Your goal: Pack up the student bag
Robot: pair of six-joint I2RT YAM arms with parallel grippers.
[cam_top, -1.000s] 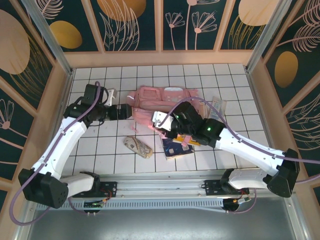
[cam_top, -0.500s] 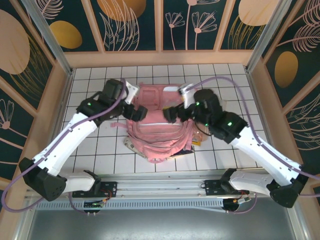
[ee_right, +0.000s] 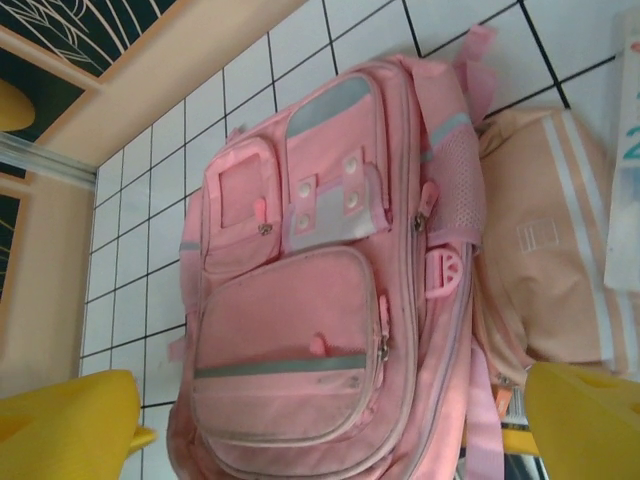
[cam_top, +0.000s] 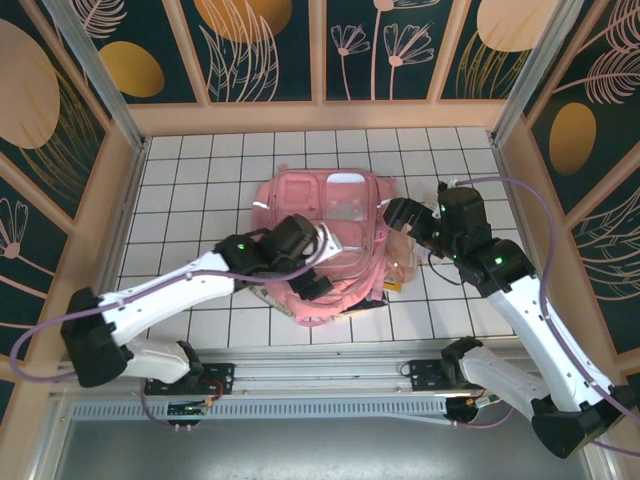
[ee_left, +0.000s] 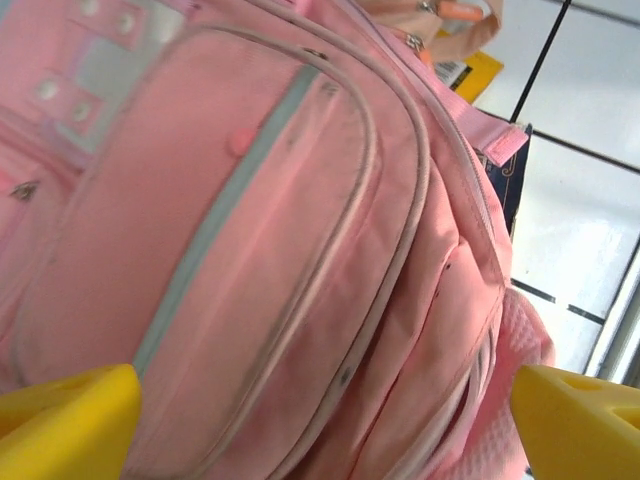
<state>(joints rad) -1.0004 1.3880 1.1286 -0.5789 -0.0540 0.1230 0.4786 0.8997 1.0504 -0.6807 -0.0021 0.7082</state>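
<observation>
Left gripper [cam_top: 313, 282] is poised over the near end of the student bag [cam_top: 335, 205], fingers spread wide, nothing gripped. The bag is laid flat mid-table [cam_top: 200, 170]. Right gripper [cam_top: 392, 214] is set at the bag's right edge, likewise spread and empty.

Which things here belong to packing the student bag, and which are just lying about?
Job: student bag; left fingers, close above it.
Also the job, to be packed: peach striped pouch beside the bag; yellow item and dark book poking from under it.
</observation>
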